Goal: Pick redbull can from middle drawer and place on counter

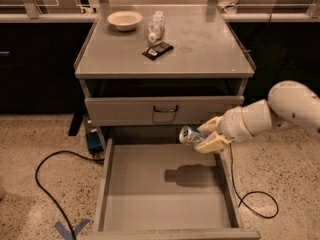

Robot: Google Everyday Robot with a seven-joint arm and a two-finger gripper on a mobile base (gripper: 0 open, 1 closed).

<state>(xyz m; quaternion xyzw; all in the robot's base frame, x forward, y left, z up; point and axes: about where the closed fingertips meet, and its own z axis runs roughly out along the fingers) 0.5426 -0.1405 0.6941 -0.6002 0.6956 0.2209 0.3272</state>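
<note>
The redbull can (191, 135) is a small shiny silver-and-blue can held sideways in my gripper (209, 135). The gripper's pale fingers (212, 144) are shut on the can's right end. The can hangs well above the floor of the open middle drawer (150, 184), near its back right corner, and casts a shadow on the floor. The counter (205, 49) is the flat grey cabinet top above, higher than the can. My white arm (270, 114) reaches in from the right.
On the counter stand a pale bowl (124, 20), a clear plastic bottle (156, 26) lying down and a flat black packet (157, 49). A closed drawer front with a dark loop handle (165, 109) sits above the open drawer. A black cable (45, 179) lies on the floor.
</note>
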